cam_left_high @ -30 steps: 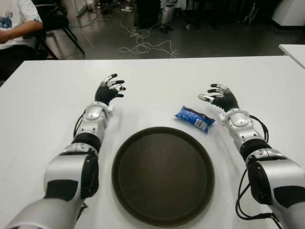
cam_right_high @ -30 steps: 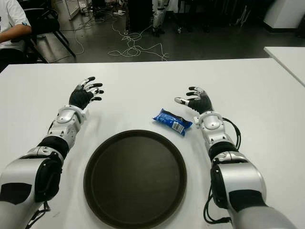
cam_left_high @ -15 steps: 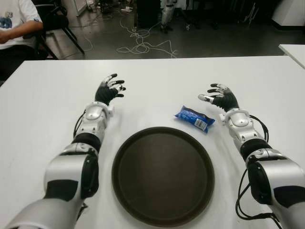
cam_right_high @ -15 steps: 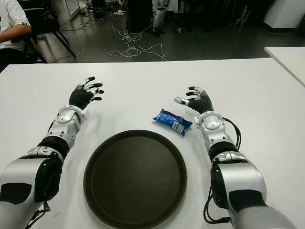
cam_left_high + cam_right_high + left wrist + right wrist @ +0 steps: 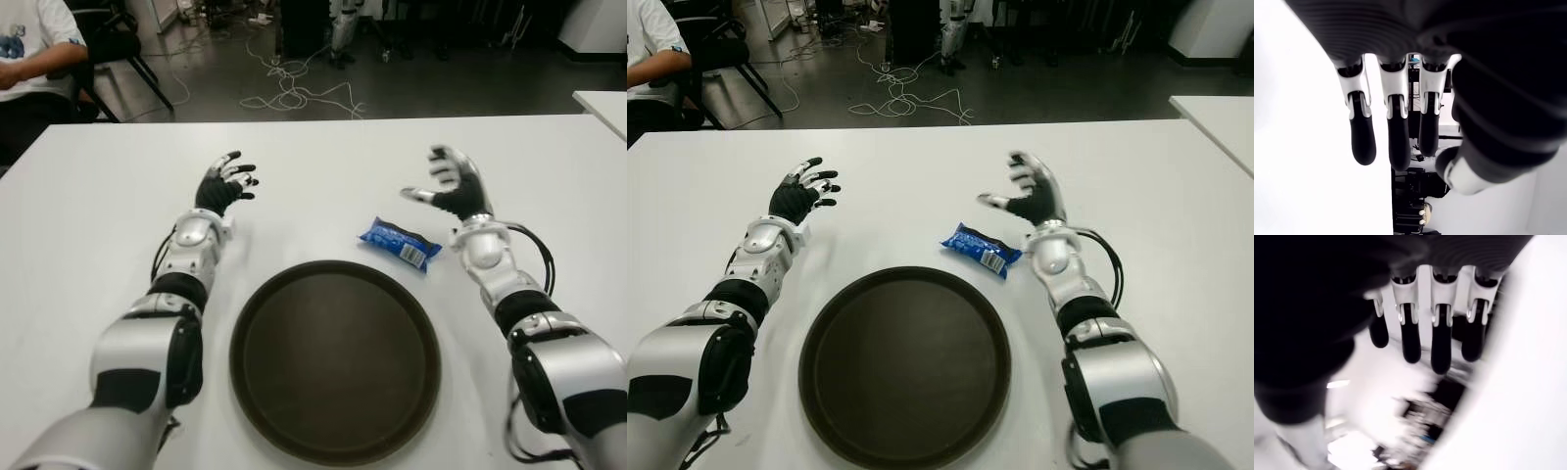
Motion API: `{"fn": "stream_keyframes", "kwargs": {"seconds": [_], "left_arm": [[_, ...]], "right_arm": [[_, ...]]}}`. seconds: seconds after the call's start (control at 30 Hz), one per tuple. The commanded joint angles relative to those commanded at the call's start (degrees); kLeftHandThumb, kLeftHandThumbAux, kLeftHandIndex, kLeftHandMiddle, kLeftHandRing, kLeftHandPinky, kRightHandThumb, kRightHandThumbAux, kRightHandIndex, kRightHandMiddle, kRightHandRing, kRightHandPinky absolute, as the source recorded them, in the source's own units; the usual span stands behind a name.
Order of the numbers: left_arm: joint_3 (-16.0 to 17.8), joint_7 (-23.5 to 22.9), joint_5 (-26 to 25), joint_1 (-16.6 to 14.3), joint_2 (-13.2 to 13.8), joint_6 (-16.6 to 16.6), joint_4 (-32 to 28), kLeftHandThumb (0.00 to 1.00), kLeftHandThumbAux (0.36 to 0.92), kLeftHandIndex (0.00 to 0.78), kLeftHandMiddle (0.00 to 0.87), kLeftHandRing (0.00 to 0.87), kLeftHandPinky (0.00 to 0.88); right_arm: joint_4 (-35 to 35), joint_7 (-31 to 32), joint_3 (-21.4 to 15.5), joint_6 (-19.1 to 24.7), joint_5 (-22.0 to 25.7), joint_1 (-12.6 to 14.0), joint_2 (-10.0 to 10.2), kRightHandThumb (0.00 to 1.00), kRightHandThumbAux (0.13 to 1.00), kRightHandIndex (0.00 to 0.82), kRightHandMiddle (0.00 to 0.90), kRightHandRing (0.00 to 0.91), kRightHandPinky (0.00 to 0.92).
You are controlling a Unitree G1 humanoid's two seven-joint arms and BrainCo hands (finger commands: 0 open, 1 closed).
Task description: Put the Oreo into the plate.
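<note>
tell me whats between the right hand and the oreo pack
Nothing: in both eye views only bare white table separates the open right hand, raised beyond and right of it, from the blue Oreo pack lying beside the plate.

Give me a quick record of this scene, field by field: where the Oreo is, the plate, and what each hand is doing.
Oreo pack: blue wrapper, lying on the white table, just beyond the plate's far right rim, not held
Plate: round, dark, nothing in it
Right hand: raised, fingers spread, to the right of the pack, holding nothing
Left hand: open, idle, beyond and left of the plate
Task state: pack not yet grasped
</note>
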Motion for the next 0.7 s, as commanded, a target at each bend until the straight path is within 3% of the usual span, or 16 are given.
{"fn": "stream_keyframes", "kwargs": {"seconds": [0.2, 0.4, 0.7], "left_arm": [[-0.2, 0.0, 0.3, 0.0, 0.2, 0.3, 0.0, 0.260, 0.772, 0.166, 0.302, 0.354, 0.440], [-0.5, 0.3, 0.7, 0.1, 0.4, 0.1, 0.0, 0.208, 0.800, 0.165, 0.297, 0.346, 0.425], [-0.2, 0.1, 0.6, 0.1, 0.4, 0.0, 0.1, 0.205, 0.834, 0.164, 0.297, 0.349, 0.429]], "right_arm": [[0.7, -8.7, 7.5, 0.0, -9.2, -0.1, -1.9, 0.000, 0.785, 0.184, 0.237, 0.267, 0.297], [1.5, -5.4, 13.1, 2.5, -14.0, -1.6, -3.6, 0.000, 0.756, 0.167, 0.228, 0.253, 0.272], [0.7, 0.7, 16.7, 4.0, -15.3, -2.3, -4.2, 0.000, 0.699, 0.158, 0.202, 0.214, 0.205]]}}
